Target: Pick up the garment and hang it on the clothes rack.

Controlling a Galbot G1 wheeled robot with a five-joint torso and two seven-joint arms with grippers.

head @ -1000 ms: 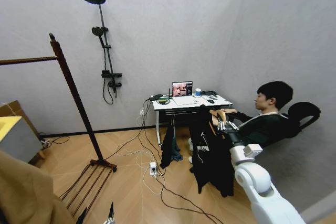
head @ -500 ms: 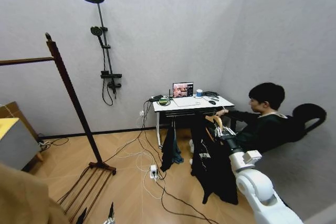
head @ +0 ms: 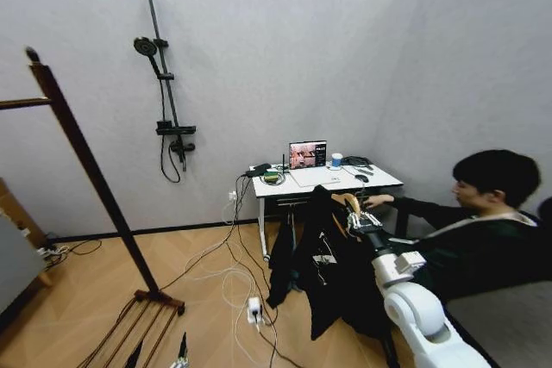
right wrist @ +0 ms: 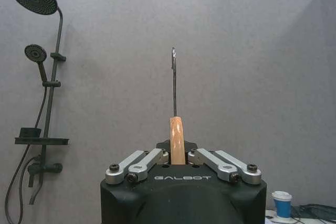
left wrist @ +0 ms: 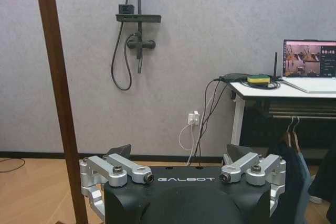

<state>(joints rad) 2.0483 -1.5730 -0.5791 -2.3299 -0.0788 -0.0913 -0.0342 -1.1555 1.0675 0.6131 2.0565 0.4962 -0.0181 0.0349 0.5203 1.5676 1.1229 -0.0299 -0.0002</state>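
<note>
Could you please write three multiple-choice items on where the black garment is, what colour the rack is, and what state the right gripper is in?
1. Where does the limp black jacket-like garment on its light wooden hanger hang?
A. On the rack's bar
B. From the right gripper
C. On the floor

2. What colour is the tall wooden clothes rack?
A. White
B. Dark reddish-brown
C. Yellow

3. What state is the right gripper in?
A. Shut on the hanger
B. Open, holding nothing
C. Shut on a cable

Answers: 1 B, the head view shows the garment hanging below the right gripper beside the white desk, apart from the rack. 2 B, its upright is dark reddish-brown. 3 A, the right wrist view shows the fingers closed around the hanger's neck.
</note>
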